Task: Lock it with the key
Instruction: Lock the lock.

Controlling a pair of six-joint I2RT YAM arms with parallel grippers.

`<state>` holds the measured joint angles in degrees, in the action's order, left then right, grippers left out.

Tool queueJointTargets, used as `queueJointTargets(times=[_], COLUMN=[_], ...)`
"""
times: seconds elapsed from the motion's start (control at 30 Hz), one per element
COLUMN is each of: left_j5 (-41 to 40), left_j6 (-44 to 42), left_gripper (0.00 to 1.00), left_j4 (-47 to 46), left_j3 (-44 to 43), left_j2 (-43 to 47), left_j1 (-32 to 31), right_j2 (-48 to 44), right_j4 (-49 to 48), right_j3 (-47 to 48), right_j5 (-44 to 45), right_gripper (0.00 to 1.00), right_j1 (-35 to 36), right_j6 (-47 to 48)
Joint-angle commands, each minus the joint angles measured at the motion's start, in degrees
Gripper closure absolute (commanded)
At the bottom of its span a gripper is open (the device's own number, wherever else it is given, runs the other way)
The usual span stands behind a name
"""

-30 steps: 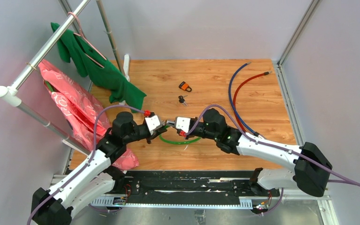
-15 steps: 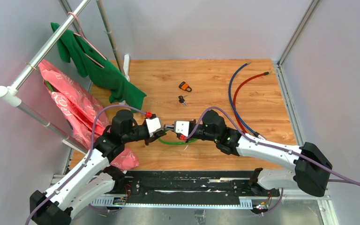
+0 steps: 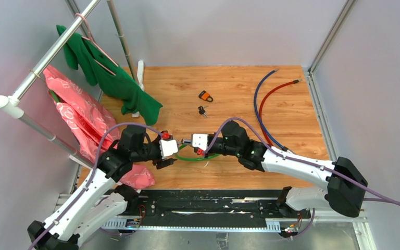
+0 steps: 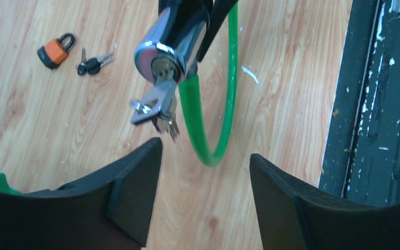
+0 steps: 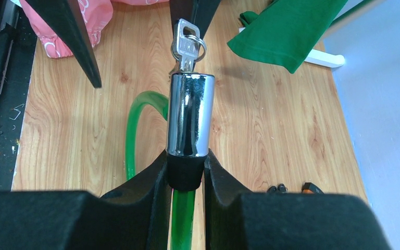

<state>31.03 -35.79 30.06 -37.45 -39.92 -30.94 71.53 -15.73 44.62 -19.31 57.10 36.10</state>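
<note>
While our right tool (image 5: 186, 169) grips the lock (image 5: 190, 114) by its black collar, jaws closed on it, the chrome end points toward our left tool (image 4: 205, 156). The key (image 5: 187, 44) sits in the keyhole, with others hanging from its ring. Our left tool stands open, its fingers short of the key and not touching it. The green cable (image 4: 229, 94) loops below the lock over the bench (image 3: 239, 88), near its middle. Farther off lie an orange padlock (image 4: 54, 49) and small keys (image 4: 91, 63), just beside each other.
</note>
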Motion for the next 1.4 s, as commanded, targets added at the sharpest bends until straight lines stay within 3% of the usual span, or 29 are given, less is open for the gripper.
queueJointTargets(times=[0.0,0.1,0.2,0.27,0.33,0.43,0.6,0.73,0.87,1.23,1.37], left_j5=[-3.1,-3.4,-2.1,1.9,8.5,11.9,8.9,5.3,4.3,0.6,-0.4], left_j6=[-7.3,-11.5,-14.0,-17.2,-21.7,-22.0,-21.3,-14.7,-14.1,-11.4,-12.5], left_gripper=[0.25,0.18,0.18,0.24,0.38,0.39,0.44,0.43,0.43,0.62,0.62], left_j4=[8.3,13.6,19.1,23.0,25.3,25.4,24.9,19.2,14.9,9.2,9.3], left_j3=[-4.3,-8.9,-14.9,-19.3,-22.0,-23.0,-23.5,-22.3,-20.8,-17.7,-17.1], left_j2=[2.2,2.4,1.5,0.7,0.4,-0.9,-4.5,-5.8,-5.8,-7.2,-7.3], left_j1=[1.4,3.6,5.1,5.1,5.1,4.8,2.2,-0.3,-0.4,-0.7,-0.6], right_j2=[1.7,2.0,2.4,2.5,2.8,3.0,3.7,3.8,3.4,3.2,3.1], right_j4=[8.6,8.9,9.0,9.0,9.0,9.0,8.9,8.9,8.9,8.9,8.9], right_j3=[-0.2,0.2,0.4,0.5,0.6,0.9,1.3,1.4,1.1,0.9,0.9], right_j5=[1.7,1.5,1.1,0.9,0.9,0.7,0.1,0.1,0.1,0.3,0.2], right_gripper=[1.0,1.0,1.0,1.0,1.0,1.0,1.0,1.0,1.0,1.0,1.0], right_j1=[-0.8,-0.9,-1.0,-1.0,-1.1,-1.1,-1.1,-1.1,-1.1,-1.1,-1.2], right_j6=[-0.3,-0.4,-0.5,-0.5,-0.5,-0.5,-0.7,-0.7,-0.8,-0.6,-0.6])
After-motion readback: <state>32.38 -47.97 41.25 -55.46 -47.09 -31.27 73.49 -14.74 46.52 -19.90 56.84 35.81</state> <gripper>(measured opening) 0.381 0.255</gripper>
